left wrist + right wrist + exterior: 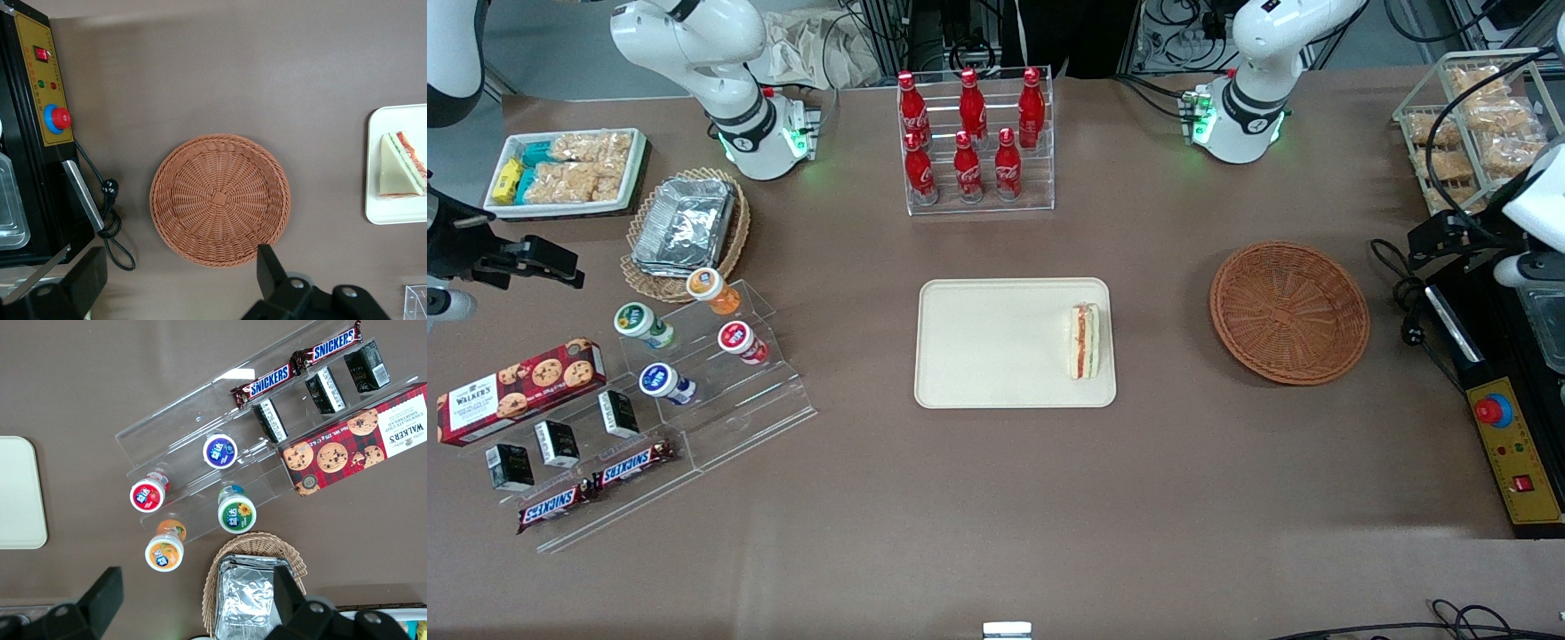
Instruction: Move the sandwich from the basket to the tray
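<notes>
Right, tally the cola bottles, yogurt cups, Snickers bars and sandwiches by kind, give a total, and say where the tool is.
Cola bottles: 6
Yogurt cups: 4
Snickers bars: 2
Sandwich: 1, on the tray
Total: 13
The tool hangs open, high up near the basket, holding nothing.

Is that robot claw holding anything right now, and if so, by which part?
Nothing. The gripper is open above the table beside the basket, which has nothing in it; the sandwich lies on the tray.
</notes>
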